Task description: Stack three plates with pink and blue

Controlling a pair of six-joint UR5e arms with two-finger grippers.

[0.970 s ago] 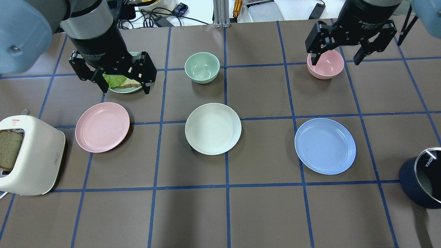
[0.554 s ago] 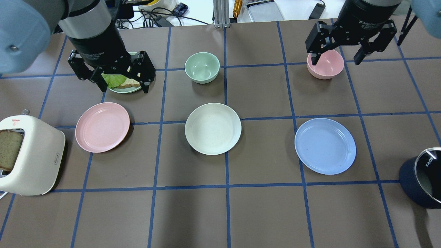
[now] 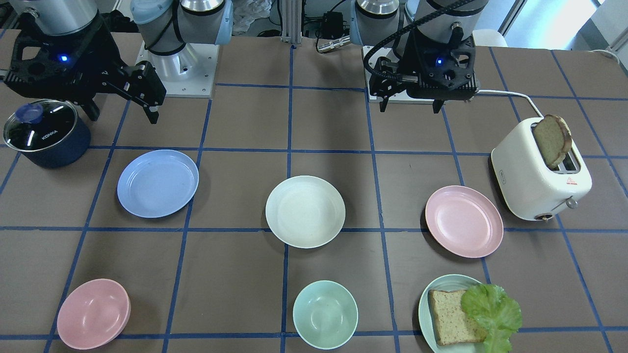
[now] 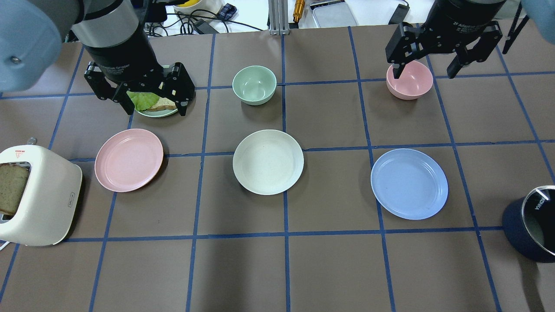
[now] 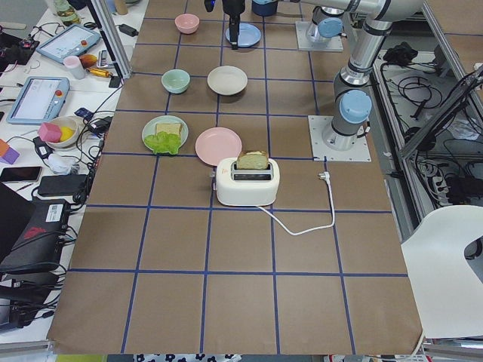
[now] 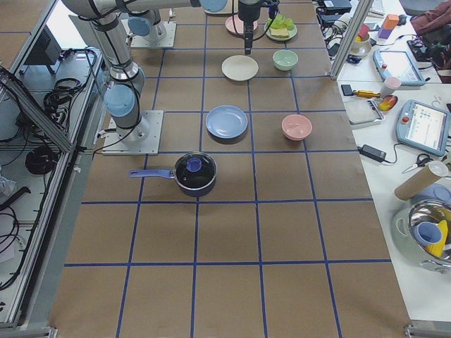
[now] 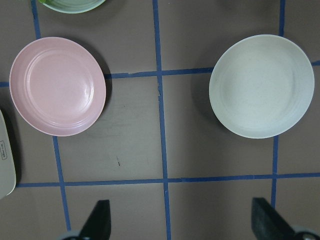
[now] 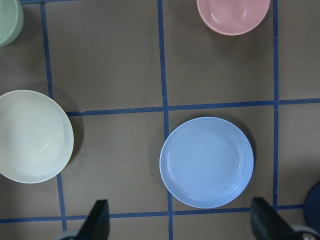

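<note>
Three plates lie flat in a row across the table [image 4: 334, 268], well apart, none stacked — pink plate [image 4: 128, 160] on the robot's left, cream-white plate [image 4: 268, 161] in the middle, light blue plate [image 4: 409, 183] on the right. The left gripper [image 4: 156, 112] hangs high with fingers spread wide, holding nothing. In the overhead view it overlaps the pale green plate [image 3: 426, 306] with bread and lettuce, which sits past the pink plate on the far side from the robot. Its wrist camera looks down on the pink plate and cream-white plate. The right gripper [image 4: 423, 76] hangs high too, fingers spread, empty, overlapping the pink bowl [image 4: 412, 86] in the overhead view. Its wrist camera has the light blue plate between the fingertips. The mint bowl [image 4: 254, 84] sits past the cream-white plate. A white toaster [image 4: 41, 199] with a bread slice stands beside the pink plate at the left end — a dark lidded pot [image 3: 46, 135] is near the light blue plate at the right end.
</note>
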